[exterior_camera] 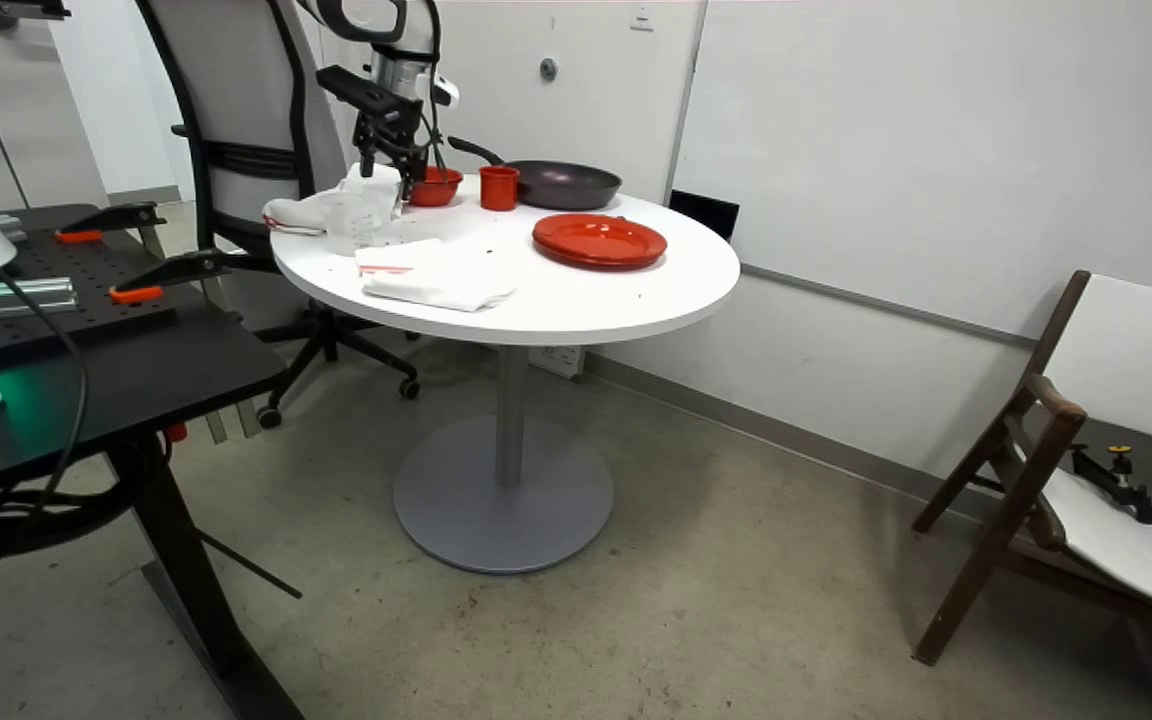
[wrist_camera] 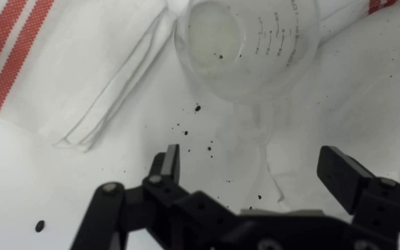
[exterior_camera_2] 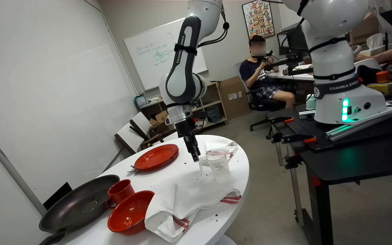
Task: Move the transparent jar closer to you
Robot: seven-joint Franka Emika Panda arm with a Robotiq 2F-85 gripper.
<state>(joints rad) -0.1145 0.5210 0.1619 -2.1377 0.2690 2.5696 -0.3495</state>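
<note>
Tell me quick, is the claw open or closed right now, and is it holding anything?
Claw: open, jaws wide apart, holding nothing; the transparent jar is not gripped.

The wrist view's top edge crops the transparent jar (wrist_camera: 248,52); its printed scale (wrist_camera: 277,36) is indistinct. In an exterior view, the bottom edge crops the pan handle (exterior_camera_2: 53,238), and the seated person's face (exterior_camera_2: 258,49) is blurred.
</note>
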